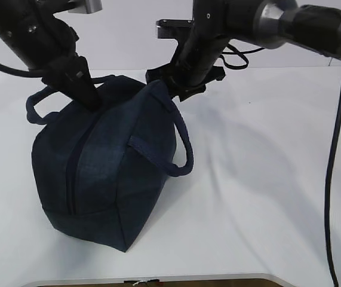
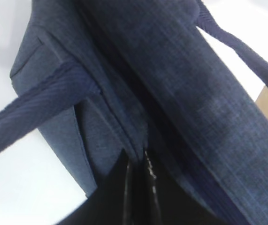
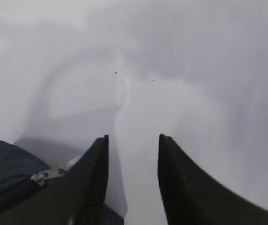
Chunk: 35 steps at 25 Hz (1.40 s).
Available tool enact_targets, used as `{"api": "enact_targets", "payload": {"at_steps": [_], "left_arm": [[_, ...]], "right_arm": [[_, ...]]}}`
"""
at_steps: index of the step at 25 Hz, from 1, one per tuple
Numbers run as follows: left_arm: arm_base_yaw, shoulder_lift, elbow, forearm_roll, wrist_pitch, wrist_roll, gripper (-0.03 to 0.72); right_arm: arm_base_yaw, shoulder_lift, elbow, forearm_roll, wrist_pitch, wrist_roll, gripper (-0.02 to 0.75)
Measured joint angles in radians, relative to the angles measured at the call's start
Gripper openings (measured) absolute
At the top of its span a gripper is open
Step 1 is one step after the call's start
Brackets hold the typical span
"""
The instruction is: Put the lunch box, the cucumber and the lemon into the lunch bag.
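The lunch bag sat zipped on the white table, its long axis running from about seven o'clock near the camera to one o'clock at the back. The left gripper, fingers pressed together, pinched the fabric by the zipper line at the bag's far top. The right gripper hovered at the far end, jaws spread and holding nothing, the silver pull lying just beside its left finger at nine o'clock. Only the right wrist view showed that pull; lunch box, cucumber and lemon appeared nowhere, presumably inside.
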Motion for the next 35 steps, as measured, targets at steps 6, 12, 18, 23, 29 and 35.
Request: {"api": "enact_targets", "payload": {"at_steps": [6,12,18,23,29,35], "left_arm": [[0.0,-0.002,0.0,0.0,0.001,0.0,-0.015],[0.0,-0.002,0.0,0.0,0.006,0.0,-0.015],[0.0,-0.002,0.0,0.0,0.007,-0.006,-0.015],[0.0,-0.004,0.0,0.035,0.007,-0.122,-0.015],[0.0,-0.008,0.0,0.066,-0.001,-0.322,-0.015],[0.0,-0.008,0.0,0.071,-0.018,-0.4,0.01]], "right_arm": [[0.0,-0.025,0.0,0.007,0.006,0.0,0.359],[0.0,-0.075,-0.002,-0.032,0.027,0.0,0.365],[0.0,-0.123,-0.034,-0.066,0.099,-0.004,0.365],[0.0,-0.184,-0.046,-0.095,0.165,-0.048,0.365],[0.0,-0.246,-0.046,-0.124,0.321,-0.068,0.365],[0.0,-0.293,-0.046,-0.11,0.346,-0.091,0.365]]}}
